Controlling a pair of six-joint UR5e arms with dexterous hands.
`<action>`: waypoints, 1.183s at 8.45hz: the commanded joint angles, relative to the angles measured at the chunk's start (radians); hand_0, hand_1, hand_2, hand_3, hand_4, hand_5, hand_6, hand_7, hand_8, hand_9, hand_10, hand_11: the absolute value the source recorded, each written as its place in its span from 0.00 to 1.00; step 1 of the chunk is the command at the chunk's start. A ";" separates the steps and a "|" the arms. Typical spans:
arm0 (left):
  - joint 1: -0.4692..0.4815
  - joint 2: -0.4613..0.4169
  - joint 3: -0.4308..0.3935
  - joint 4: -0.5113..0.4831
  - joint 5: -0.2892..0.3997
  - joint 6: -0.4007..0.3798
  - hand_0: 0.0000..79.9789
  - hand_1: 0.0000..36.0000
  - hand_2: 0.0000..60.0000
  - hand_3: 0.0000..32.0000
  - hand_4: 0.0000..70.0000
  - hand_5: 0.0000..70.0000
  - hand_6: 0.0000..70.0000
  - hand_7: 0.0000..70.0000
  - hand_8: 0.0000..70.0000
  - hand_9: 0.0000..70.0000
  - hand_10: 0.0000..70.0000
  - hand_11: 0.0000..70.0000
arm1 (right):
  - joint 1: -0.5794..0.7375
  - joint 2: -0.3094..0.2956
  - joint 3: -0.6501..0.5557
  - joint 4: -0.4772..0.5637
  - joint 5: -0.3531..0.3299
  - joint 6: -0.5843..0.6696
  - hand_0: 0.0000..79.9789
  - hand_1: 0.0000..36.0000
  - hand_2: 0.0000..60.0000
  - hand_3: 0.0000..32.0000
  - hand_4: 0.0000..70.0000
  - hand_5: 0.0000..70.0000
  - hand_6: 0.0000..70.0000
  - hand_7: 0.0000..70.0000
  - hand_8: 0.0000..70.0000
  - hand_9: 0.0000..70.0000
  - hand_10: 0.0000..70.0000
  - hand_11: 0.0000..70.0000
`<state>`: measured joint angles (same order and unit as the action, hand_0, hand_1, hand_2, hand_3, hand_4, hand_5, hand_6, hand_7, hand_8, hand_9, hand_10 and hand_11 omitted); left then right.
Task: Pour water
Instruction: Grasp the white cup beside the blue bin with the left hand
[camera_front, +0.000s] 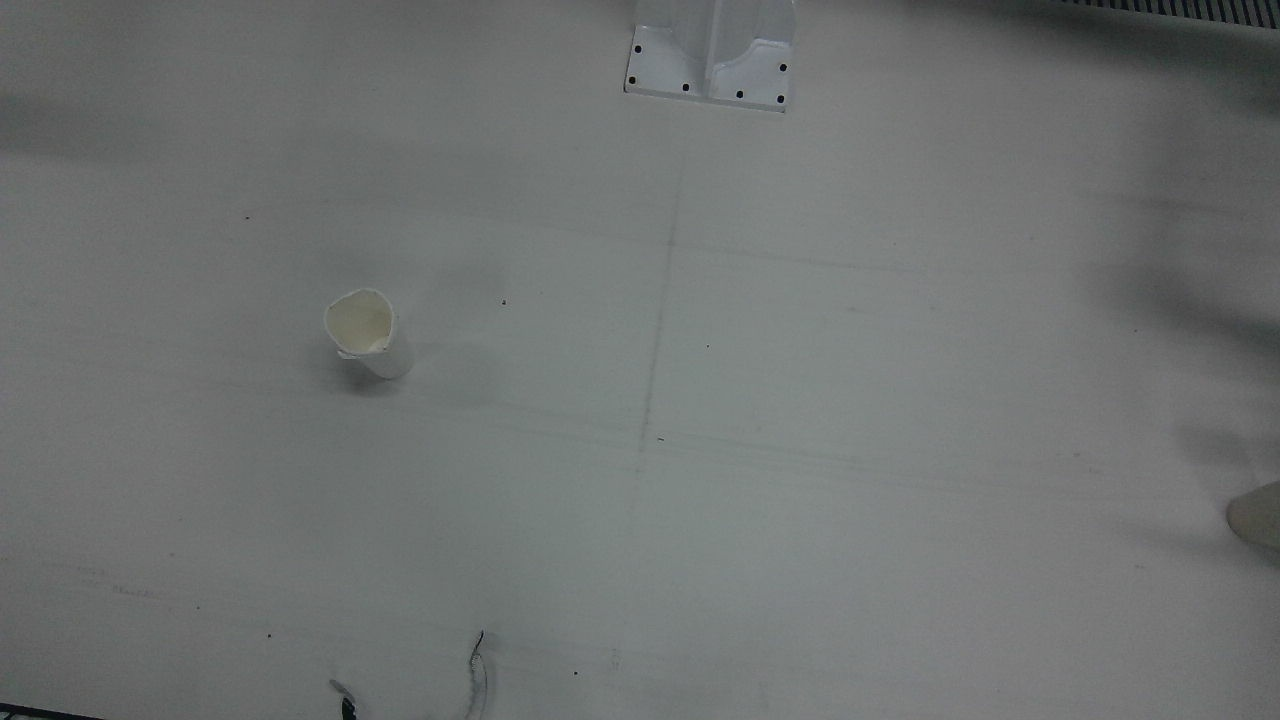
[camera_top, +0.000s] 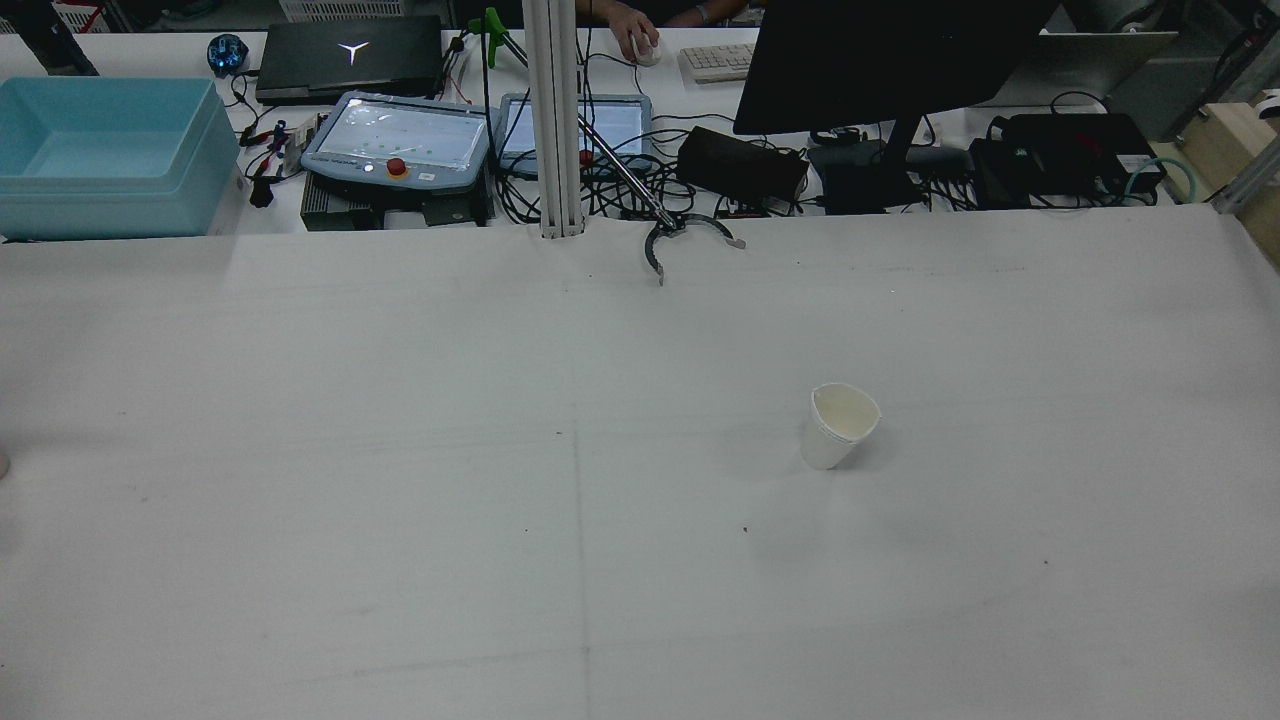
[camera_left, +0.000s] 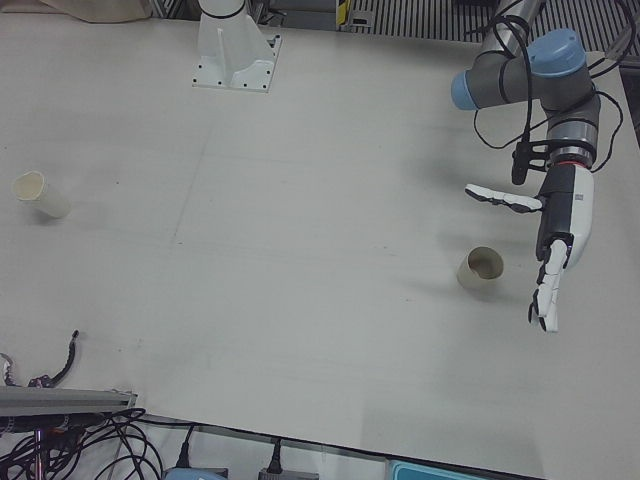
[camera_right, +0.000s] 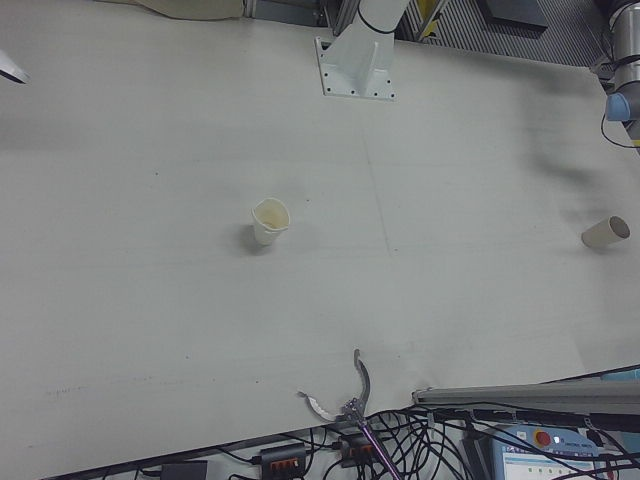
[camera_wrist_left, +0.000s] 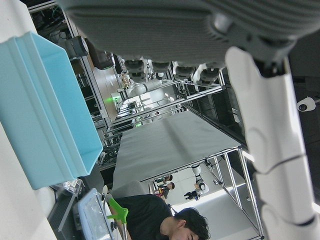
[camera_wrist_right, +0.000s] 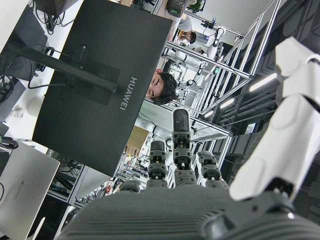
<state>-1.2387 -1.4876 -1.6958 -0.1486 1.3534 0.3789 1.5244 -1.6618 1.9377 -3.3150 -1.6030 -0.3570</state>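
Observation:
A white paper cup (camera_front: 368, 335) stands upright on the table, also in the rear view (camera_top: 838, 425) and the right-front view (camera_right: 270, 220). A second, tan paper cup (camera_left: 483, 268) stands near the table's side before my left arm; it also shows in the right-front view (camera_right: 606, 232). My left hand (camera_left: 555, 235) hangs open with fingers spread, just beside this cup and apart from it. My right hand (camera_wrist_right: 175, 210) shows mainly in its own view, with fingers straight and apart, holding nothing. A white fingertip (camera_right: 10, 72) shows at the right-front view's edge.
An arm pedestal (camera_front: 712, 60) stands at the table's robot side. Beyond the far edge are a blue bin (camera_top: 100, 150), teach pendants (camera_top: 400, 140), a monitor (camera_top: 880, 60) and cables. A black hook-shaped gripper (camera_top: 690, 235) lies on the far edge.

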 joint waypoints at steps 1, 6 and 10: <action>0.001 0.166 0.126 -0.179 0.012 0.020 0.73 0.32 0.00 0.00 0.20 0.00 0.07 0.00 0.02 0.00 0.06 0.12 | -0.009 0.022 -0.031 0.002 0.002 0.000 0.54 0.31 0.40 0.00 0.08 0.12 0.49 0.42 0.22 0.23 0.00 0.00; 0.028 0.132 0.244 -0.325 0.013 0.213 0.67 0.23 0.00 0.00 0.09 0.00 0.01 0.00 0.00 0.00 0.04 0.08 | -0.023 0.056 -0.074 0.003 0.006 -0.004 0.54 0.31 0.40 0.00 0.07 0.13 0.49 0.42 0.22 0.24 0.00 0.00; 0.077 0.044 0.387 -0.325 0.024 0.184 0.73 0.33 0.00 0.00 0.21 0.00 0.07 0.00 0.00 0.00 0.06 0.12 | -0.043 0.066 -0.077 0.003 0.012 -0.004 0.54 0.31 0.40 0.00 0.09 0.13 0.50 0.44 0.22 0.24 0.00 0.00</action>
<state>-1.1795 -1.4264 -1.3719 -0.4734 1.3747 0.5778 1.4932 -1.5987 1.8617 -3.3115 -1.5943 -0.3604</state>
